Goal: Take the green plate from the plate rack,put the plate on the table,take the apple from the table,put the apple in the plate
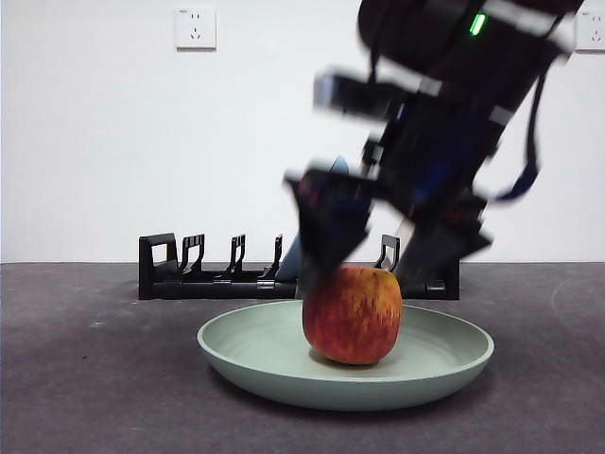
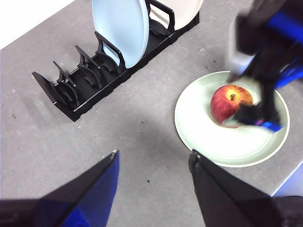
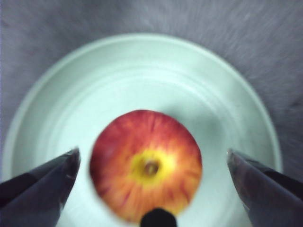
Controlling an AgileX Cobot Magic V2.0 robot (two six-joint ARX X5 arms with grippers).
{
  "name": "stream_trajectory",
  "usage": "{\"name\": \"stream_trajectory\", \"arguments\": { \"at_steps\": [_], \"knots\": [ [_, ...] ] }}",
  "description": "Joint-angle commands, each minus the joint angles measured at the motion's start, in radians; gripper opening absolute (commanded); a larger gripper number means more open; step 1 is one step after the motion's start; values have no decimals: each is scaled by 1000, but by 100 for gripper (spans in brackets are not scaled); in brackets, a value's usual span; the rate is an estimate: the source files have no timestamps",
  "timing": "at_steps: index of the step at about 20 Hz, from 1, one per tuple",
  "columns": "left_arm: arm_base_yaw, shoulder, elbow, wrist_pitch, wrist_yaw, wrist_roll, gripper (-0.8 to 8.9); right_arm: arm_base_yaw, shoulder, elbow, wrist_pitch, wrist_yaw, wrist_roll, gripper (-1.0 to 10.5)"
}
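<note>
The apple (image 1: pixel 353 315) sat upright in the green plate (image 1: pixel 255 352), stem dimple up, roughly at the plate's middle, a bit toward one side in the left wrist view. Plate lay flat on the table (image 1: pixel 85 378), in front of the plate rack (image 1: pixel 189 270) and apart from it. Right gripper (image 1: pixel 378 260) hung directly over the apple, jaws spread wide, one on each side of the fruit and clear of it in the right wrist view; released, nothing gripped. In the front view its dark arm came in from the upper right, blurred, jaw tips just above the apple's shoulders. Left gripper (image 2: pixel 154 163) was off to the side above bare table, jaws apart, empty, looking across at plate and rack. Rack's near slots stood empty; the blue plate (image 2: pixel 120 30) stood upright in a slot further along, the beige plate (image 2: pixel 187 9) beside it at the end. A wall socket (image 1: pixel 195 27) was on the white wall behind.
</note>
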Motion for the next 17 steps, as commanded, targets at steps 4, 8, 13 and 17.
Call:
{"name": "stream_trajectory", "arguments": {
  "at_steps": [4, 8, 13, 17],
  "knots": [
    [2, -2, 2, -14, 11, -11, 250, 2, -340, -5, -349, -68, 25, 628],
    [2, -2, 2, -30, 165, -14, 247, 2, -585, -5, -605, -140, 56, 483],
    [2, -2, 2, -42, 278, -14, -9, 2, -740, -5, -732, -219, 58, -8],
    [2, -2, 2, -50, 286, -14, -3, 2, -774, -5, -723, -214, 84, 1]
  ]
}}
